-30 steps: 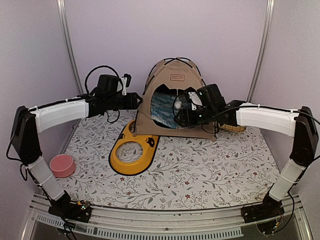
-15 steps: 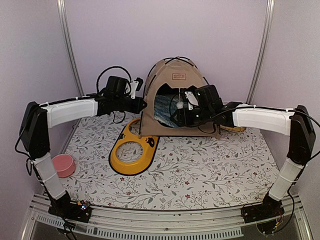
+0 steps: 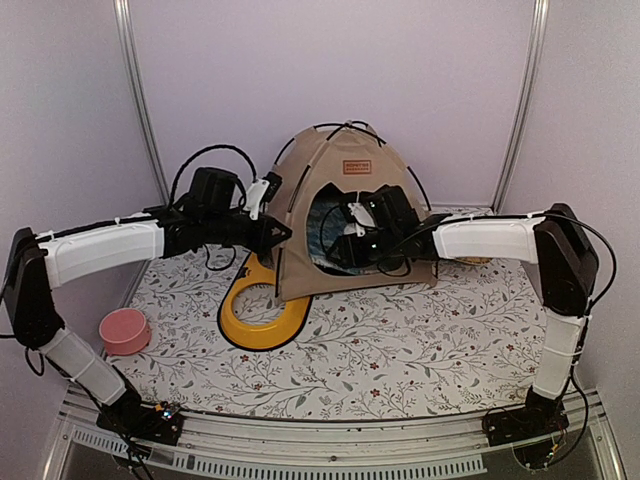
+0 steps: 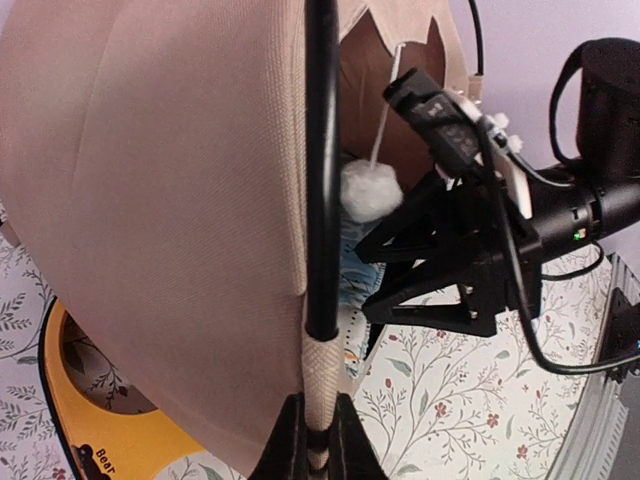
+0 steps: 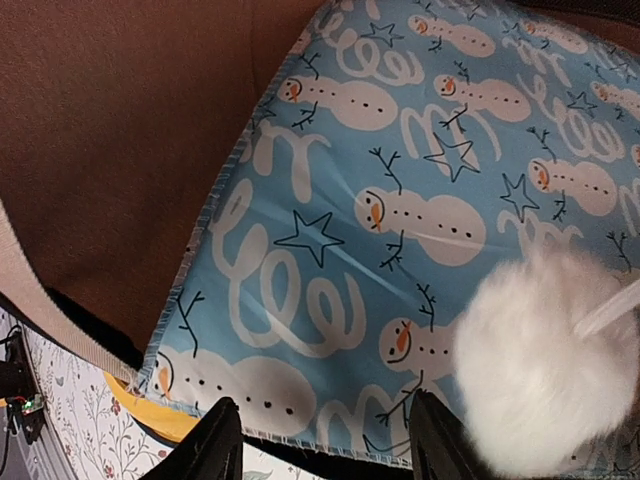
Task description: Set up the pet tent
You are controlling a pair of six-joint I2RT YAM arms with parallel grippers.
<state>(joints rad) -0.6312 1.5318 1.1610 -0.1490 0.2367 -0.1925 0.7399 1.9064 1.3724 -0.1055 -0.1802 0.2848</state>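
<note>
**Tent stands at the back of the table, left gripper clamped on its pole**

Nearest to the arm bases, the table [image 3: 400, 340] is covered with a cloth printed with small branches. A pink bowl [image 3: 125, 331] sits near its left edge. A little farther in lies the yellow oval tray [image 3: 262, 318], and its far end reaches the front left corner of the tent.

The pet tent [image 3: 325, 170] stands upright at the far middle of the table, close to the back wall. Its opening faces the near side, and a small brown label [image 3: 357, 166] sits above the opening. Thin black poles cross at the top.

The left gripper [image 4: 318, 440] is at the tent's front left edge. Its fingers are closed tightly on the beige sleeve, just where the black pole [image 4: 322, 150] goes into it.

The right gripper [image 5: 320, 445] is at the opening and points inside. Its two fingertips stand apart and hold nothing between them. Just beyond them hangs the white pom-pom [image 5: 545, 360] on its string. Under it, on the tent floor, lies a light blue mat [image 5: 400, 200] with snowmen and stars. The inner wall behind the mat looks brown.
</note>
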